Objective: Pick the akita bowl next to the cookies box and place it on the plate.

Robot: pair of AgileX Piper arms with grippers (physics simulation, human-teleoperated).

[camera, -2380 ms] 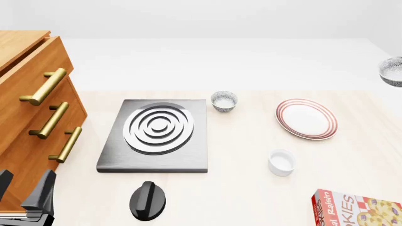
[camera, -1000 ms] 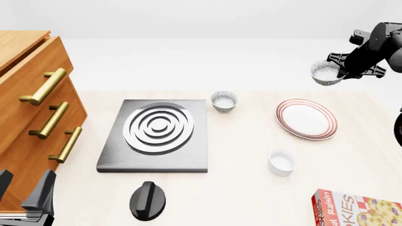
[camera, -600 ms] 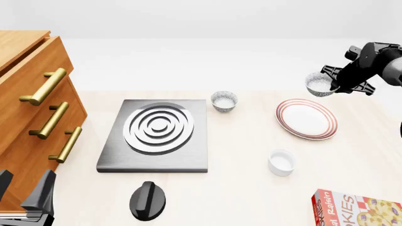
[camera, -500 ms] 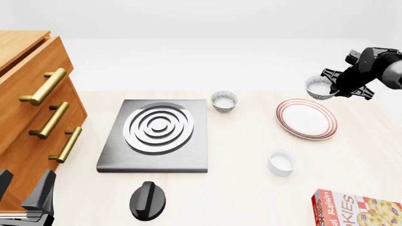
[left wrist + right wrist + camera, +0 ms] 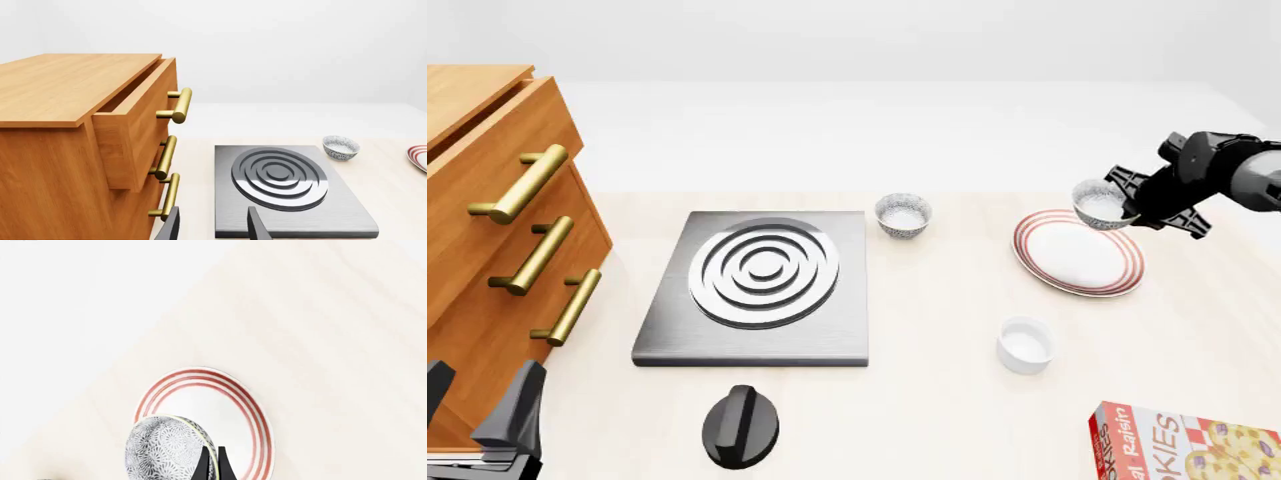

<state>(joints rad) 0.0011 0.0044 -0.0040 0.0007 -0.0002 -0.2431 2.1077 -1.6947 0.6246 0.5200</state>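
At far left of the table [image 5: 961, 400] stands a wooden drawer cabinet [image 5: 494, 200] with brass bar handles, its top drawer pulled partly out. Beside it lies a flat grey stove burner [image 5: 761, 290] with concentric rings, and a black knob [image 5: 741, 427] sits near its front edge. Cookies box [image 5: 1181, 445], red and white with a yellow panel, lies at the front right corner, cut off by the frame edge.

Plate [image 5: 1077, 253], white with red rings, sits right of centre, well apart from the burner. Right gripper [image 5: 1124, 205] hangs over the plate's far right rim, its fingers pinched on the rim of the akita bowl [image 5: 1101, 203]. From the right wrist camera the bowl [image 5: 167, 447] is tilted on its side, patterned outside facing the lens, with the plate [image 5: 250, 410] below it and the two dark fingers [image 5: 207, 465] close together across the bowl's wall. Whether the bowl touches the plate cannot be told.

A second speckled bowl [image 5: 902, 215] stands upright just beyond the burner's far right corner. A plain white cup [image 5: 1024, 344] stands between the plate and the cookies box.

Left gripper [image 5: 481, 420] sits low at the front left corner beside the cabinet, fingers spread with nothing between them; the left wrist view shows the same gap between its fingertips [image 5: 170, 227].
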